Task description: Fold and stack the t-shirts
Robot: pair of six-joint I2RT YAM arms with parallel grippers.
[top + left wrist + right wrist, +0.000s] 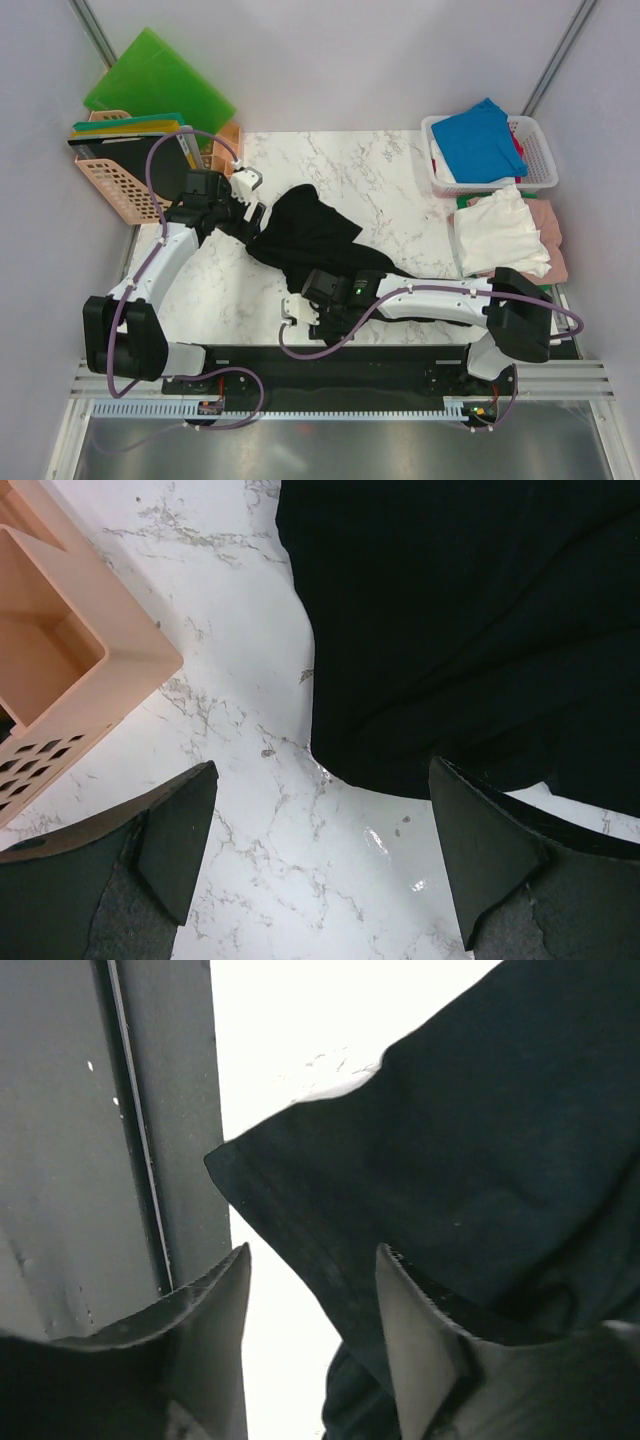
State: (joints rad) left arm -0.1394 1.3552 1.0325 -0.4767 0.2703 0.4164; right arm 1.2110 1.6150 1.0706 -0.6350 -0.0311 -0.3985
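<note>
1. Two baskets stood on the marble table. The white basket, well off to the right of my right pincer and farther out, held a blue t-shirt on top, with white and red cloth under it that I could not sort out. The peach basket, just left of my left pincer, held flat panels standing on edge, and green boards leaned behind it.
2. Nearer than the white basket, to the right of my right pincer, a white t-shirt lay loose on a pink t-shirt, outside any container.
3. My right arm covered the near part of the black t-shirt. Both wrist views cut it off at the frame edge, and I found no collar or label, so I could not tell front from back.
4. The black t-shirt lay crumpled between my two pincers, its long axis slanting from beside the left one toward the right one.
5. My left pincer gaped wide with nothing in it, and the shirt's edge lay on the marble just ahead of its fingers.
6. My right pincer stood partly open. A hemmed corner of the shirt reached in between its fingers, with a bright gap beside it, so it was not pinched. A dark rail lay just nearer to me than it.
</note>
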